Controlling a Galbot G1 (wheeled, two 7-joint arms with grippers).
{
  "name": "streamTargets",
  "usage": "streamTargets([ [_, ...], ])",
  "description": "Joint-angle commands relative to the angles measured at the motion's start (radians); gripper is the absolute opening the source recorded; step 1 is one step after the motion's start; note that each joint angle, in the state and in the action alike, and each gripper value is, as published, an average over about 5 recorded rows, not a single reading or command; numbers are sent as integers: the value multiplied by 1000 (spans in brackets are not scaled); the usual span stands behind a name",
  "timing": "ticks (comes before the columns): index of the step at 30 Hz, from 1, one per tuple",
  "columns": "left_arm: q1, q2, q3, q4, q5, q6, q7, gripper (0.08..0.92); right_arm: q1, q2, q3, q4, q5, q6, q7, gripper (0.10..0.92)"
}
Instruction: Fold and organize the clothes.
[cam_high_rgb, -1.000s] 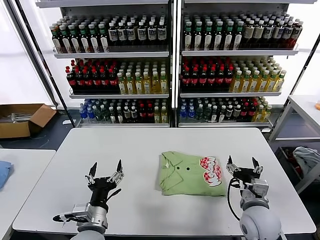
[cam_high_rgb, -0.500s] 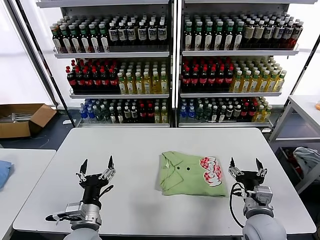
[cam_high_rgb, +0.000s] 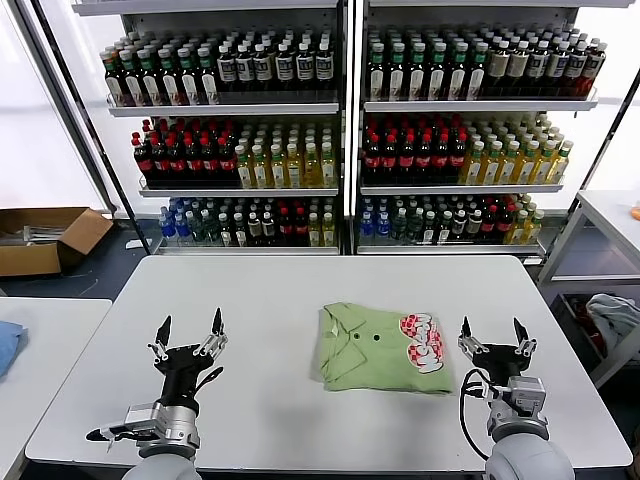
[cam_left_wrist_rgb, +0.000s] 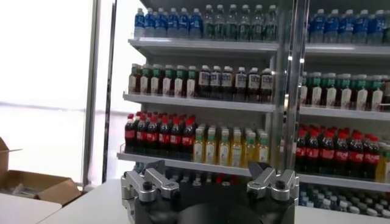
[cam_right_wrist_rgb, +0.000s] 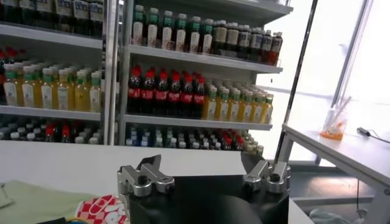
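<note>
The clothes are one light green polo shirt (cam_high_rgb: 384, 347), folded into a rough rectangle on the white table (cam_high_rgb: 300, 290), collar to the left and a red-and-white graphic at its right side. A corner of it with the graphic also appears in the right wrist view, polo shirt (cam_right_wrist_rgb: 36, 204). My left gripper (cam_high_rgb: 188, 331) stands open well to the left of the shirt, fingers pointing forward, holding nothing. Just right of the shirt, my right gripper (cam_high_rgb: 492, 334) is open and empty too. The left wrist view shows my left gripper (cam_left_wrist_rgb: 209, 172) against the shelves; my right gripper (cam_right_wrist_rgb: 204, 163) faces the same way.
Shelves of bottles (cam_high_rgb: 340, 130) stand behind the table. A cardboard box (cam_high_rgb: 45, 238) lies on the floor at the left. A second table (cam_high_rgb: 40, 340) at the left carries a blue cloth (cam_high_rgb: 8, 345). A grey-white cloth bundle (cam_high_rgb: 615, 318) sits low at the right.
My left gripper has drawn back to the left and slightly up. My right gripper has shifted a little to the right. The shirt lies as before.
</note>
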Motion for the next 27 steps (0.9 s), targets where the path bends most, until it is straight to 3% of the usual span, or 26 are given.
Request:
streamTargets([
  [1,7,-2,-9,-14,13,13,9,823,-7,1,2,7,-11,3,-3,823],
  [27,-13,0,-4,-2,-37,40,12,823,-14,-11,29,5,-11,1,-16,823],
])
